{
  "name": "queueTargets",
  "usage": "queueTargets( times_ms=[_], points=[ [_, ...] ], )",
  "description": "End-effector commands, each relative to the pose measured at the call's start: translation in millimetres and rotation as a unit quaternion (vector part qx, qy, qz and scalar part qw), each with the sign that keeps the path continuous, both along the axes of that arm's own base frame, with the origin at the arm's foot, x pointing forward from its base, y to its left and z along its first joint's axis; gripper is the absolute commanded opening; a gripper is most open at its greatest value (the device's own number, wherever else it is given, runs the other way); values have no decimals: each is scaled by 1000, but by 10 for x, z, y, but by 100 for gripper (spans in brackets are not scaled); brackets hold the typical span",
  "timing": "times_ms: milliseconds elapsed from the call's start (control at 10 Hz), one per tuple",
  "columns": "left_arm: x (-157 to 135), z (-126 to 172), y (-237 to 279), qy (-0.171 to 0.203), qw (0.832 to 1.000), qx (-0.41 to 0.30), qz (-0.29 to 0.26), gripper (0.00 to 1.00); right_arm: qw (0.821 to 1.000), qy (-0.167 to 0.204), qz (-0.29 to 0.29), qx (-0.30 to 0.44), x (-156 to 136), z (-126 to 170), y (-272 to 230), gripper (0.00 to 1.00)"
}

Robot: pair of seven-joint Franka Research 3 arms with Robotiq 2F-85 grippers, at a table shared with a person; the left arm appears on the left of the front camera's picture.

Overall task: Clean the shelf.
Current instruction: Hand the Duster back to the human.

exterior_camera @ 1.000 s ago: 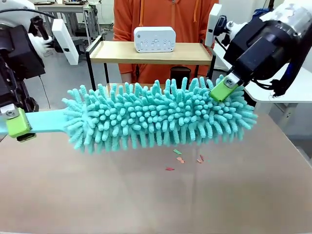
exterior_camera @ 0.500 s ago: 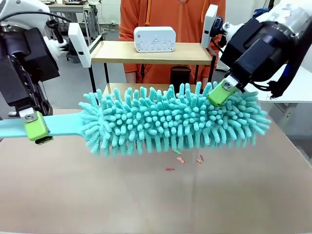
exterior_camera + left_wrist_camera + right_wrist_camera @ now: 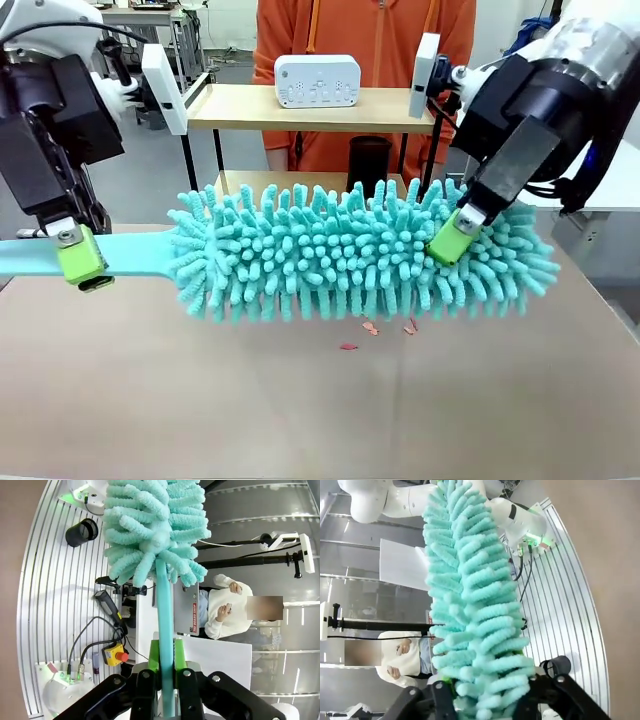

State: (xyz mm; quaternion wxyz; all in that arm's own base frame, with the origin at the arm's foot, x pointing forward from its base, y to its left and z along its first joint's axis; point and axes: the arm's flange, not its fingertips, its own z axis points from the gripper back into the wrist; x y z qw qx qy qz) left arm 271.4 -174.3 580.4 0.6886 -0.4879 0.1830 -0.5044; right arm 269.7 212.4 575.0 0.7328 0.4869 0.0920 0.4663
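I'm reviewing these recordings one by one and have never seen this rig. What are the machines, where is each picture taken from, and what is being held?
Two white robot arms work at a brown table. The front view looks across it at a person in orange on the far side. The other two pictures come from cameras on each arm's wrist, looking along its fingers.

Together the arms hold a fluffy teal duster level above the table. The left gripper is shut on its flat handle, seen closely in the left wrist view. The right gripper is shut on the fluffy end.

Behind the duster stands the shelf, a two-board rack with a white device on top and a dark cup lower down. Small coloured scraps lie on the table.
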Motion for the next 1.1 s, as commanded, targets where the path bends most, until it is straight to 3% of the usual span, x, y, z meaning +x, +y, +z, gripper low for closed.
queueTargets(
  times_ms=[0,200,600,700,800,900,1000],
  points=[
    [36,32,-22,-2,1000,-22,0,12,1000,-7,19,3,47,30,1,13],
    [28,32,-19,1,1000,-19,-6,12,1000,-2,20,8,52,19,-6,0],
    [27,41,-12,-6,1000,-21,-5,12,1000,3,27,10,66,14,-16,0],
    [37,48,10,-19,1000,-20,13,52,1000,5,27,9,66,6,-29,0],
    [73,74,56,-39,998,-29,47,70,1000,8,28,12,66,0,-64,0],
    [120,119,184,-56,993,-49,86,100,1000,10,18,12,78,-9,-115,0],
    [183,157,404,-58,987,-66,133,100,1000,14,6,14,93,-27,-193,0]
  ],
)
